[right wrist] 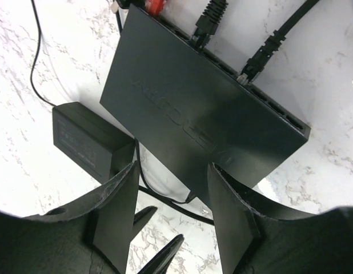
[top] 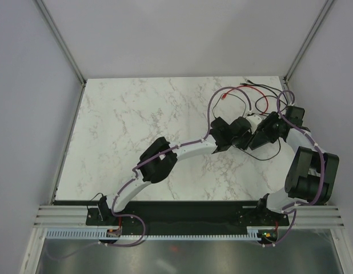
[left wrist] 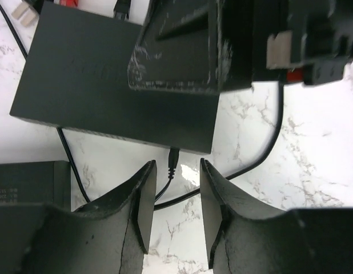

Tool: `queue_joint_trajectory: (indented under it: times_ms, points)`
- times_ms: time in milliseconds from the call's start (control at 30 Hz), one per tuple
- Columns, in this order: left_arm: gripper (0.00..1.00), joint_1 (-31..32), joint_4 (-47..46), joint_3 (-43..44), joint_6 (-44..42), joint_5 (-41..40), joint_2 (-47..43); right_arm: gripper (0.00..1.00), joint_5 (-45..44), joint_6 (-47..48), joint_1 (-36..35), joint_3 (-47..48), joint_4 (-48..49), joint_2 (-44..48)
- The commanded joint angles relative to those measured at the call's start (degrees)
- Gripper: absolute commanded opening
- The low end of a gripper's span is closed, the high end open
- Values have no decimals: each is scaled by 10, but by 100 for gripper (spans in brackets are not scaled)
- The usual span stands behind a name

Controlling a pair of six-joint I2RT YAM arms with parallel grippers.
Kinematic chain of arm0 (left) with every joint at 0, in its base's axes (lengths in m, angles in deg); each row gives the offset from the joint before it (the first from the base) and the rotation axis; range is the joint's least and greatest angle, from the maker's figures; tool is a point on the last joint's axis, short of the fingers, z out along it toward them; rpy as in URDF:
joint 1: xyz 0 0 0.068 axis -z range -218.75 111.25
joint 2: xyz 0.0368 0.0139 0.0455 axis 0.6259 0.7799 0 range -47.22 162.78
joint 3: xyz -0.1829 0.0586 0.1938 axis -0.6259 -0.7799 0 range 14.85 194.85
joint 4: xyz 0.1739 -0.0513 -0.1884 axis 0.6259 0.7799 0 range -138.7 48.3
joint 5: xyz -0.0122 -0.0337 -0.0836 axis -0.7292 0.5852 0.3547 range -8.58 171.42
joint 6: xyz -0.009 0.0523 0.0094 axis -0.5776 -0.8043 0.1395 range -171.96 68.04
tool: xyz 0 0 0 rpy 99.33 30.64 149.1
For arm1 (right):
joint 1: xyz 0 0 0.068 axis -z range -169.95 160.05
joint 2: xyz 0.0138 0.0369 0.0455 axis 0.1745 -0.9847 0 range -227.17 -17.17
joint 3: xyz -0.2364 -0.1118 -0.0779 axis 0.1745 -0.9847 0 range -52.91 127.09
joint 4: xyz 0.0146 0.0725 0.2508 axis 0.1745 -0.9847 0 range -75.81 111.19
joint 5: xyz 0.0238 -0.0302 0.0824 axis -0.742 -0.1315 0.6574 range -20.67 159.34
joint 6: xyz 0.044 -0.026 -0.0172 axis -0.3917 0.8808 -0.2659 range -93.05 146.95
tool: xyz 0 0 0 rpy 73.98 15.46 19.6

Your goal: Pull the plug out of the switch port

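The flat matte-black switch box lies on the marble; it also shows in the right wrist view. A thin black barrel plug sits in the port in its near edge, and its cable curves away to the left. My left gripper is open, with a finger on each side of the plug and not touching it. My right gripper is open and hovers over the box from the opposite side. It shows large in the left wrist view. In the top view both grippers hide the box.
A black power adapter lies beside the box. Two black network plugs and a red one sit in the box's far edge. Red and black cables loop at the table's back right. Grey walls surround the table.
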Motion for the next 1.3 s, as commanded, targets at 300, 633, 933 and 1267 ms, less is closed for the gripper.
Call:
queue_joint_trajectory:
  times_ms: [300, 633, 933, 1267]
  points:
    - [43, 0, 26, 28, -40, -22, 34, 59, 17, -14, 0, -3, 42, -7]
    - [37, 0, 20, 35, -34, -27, 49, 57, 18, -15, -1, -14, 50, -17]
    - [18, 0, 19, 28, -28, -13, 45, 52, 30, -26, -1, -42, 61, -3]
    - [2, 0, 19, 8, -20, -12, 40, 45, 22, -47, -1, -66, 92, -31]
